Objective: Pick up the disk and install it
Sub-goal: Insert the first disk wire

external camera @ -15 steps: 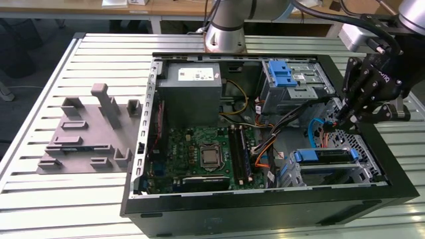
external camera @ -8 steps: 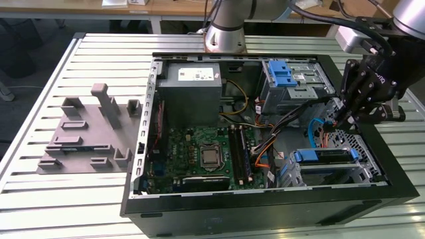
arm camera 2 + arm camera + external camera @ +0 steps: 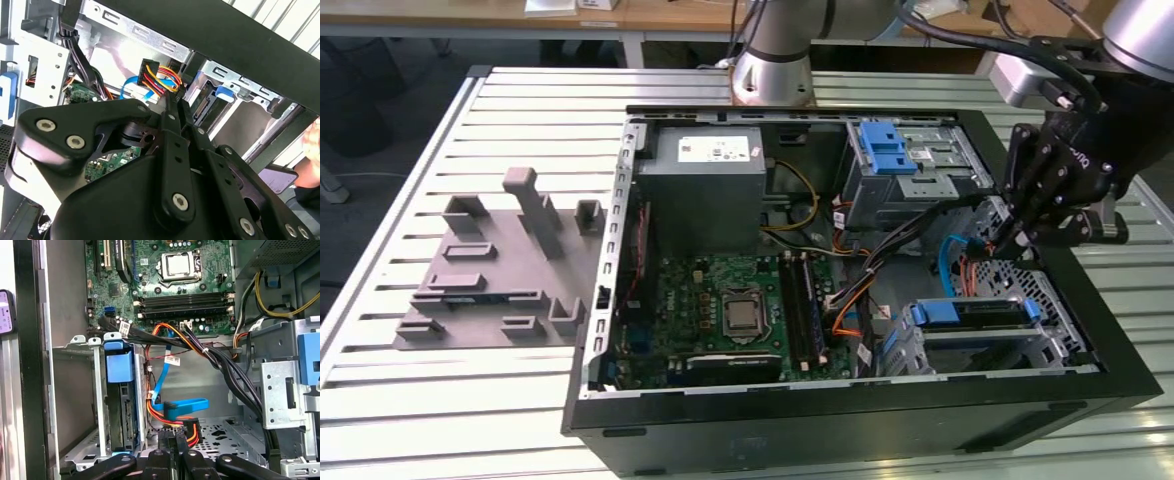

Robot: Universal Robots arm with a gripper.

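Apparently pincer (image 3: 1001, 243) nearly closed beside power connector (image 3: 151, 75) inside case (image 3: 854, 420).

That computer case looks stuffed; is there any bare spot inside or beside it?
Bare: the slatted table around the grey fixture, and the perforated floor beside the drive cage. Crowded: the cables near the pincer.
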